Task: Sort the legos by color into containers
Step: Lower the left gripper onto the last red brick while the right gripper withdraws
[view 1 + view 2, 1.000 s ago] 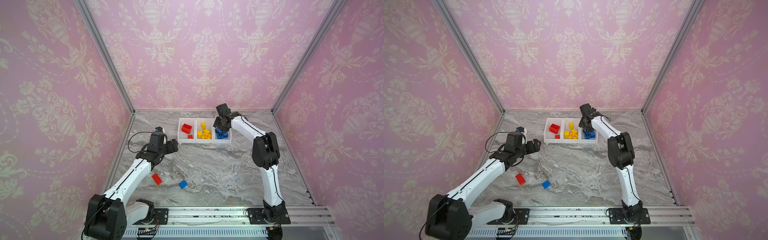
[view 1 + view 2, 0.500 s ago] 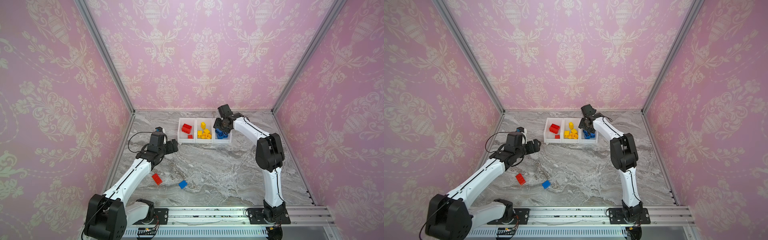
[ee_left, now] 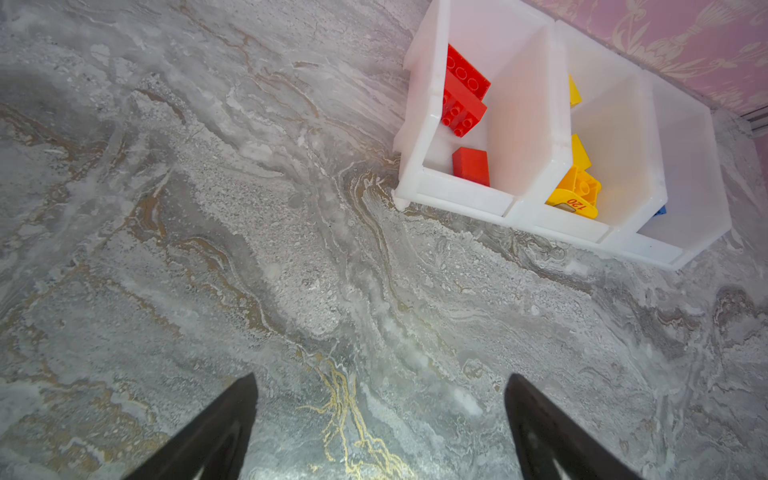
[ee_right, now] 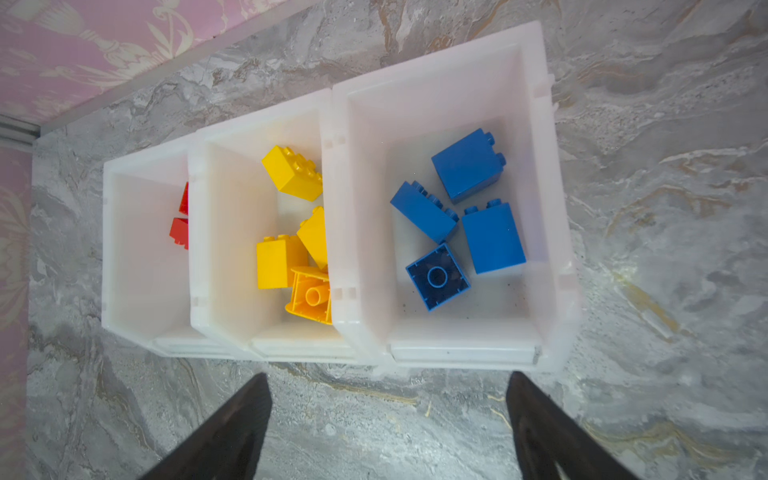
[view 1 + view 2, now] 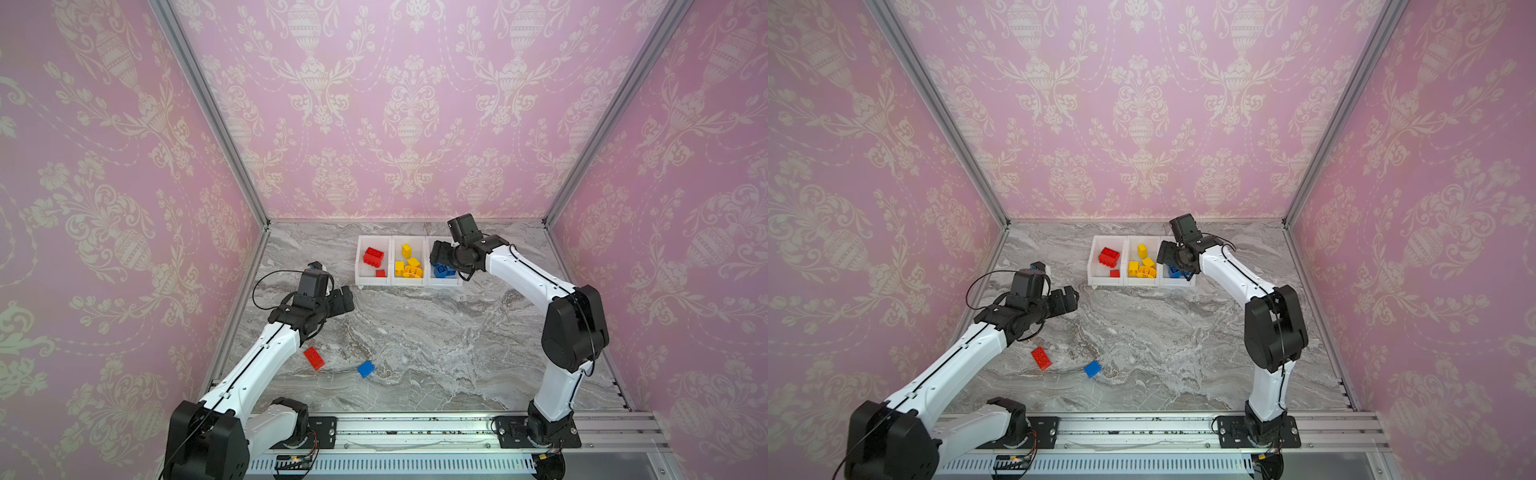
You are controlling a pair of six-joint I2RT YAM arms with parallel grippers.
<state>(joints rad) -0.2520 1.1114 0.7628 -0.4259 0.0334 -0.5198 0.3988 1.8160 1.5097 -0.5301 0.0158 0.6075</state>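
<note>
- On the desk (image 5: 436, 332), at 7 o'clock from the containers (image 5: 409, 282), two legos lie loose: a red brick (image 5: 313, 358) and a blue brick (image 5: 365, 368).
- The left jaws stand wide and empty; the red brick lies at their 7 o'clock, long axis 11-to-5.
- The right jaws, wide and empty, hover over the blue bin (image 4: 540, 208), so we judge the left jaws nearer.

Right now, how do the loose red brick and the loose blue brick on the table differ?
Colour: the red brick against the blue brick. Shape: the red brick is long, the blue brick short and squarish. Place: in both top views the red brick lies left of the blue brick. Shared: both rest on the table, outside the containers, and neither is held.
</note>
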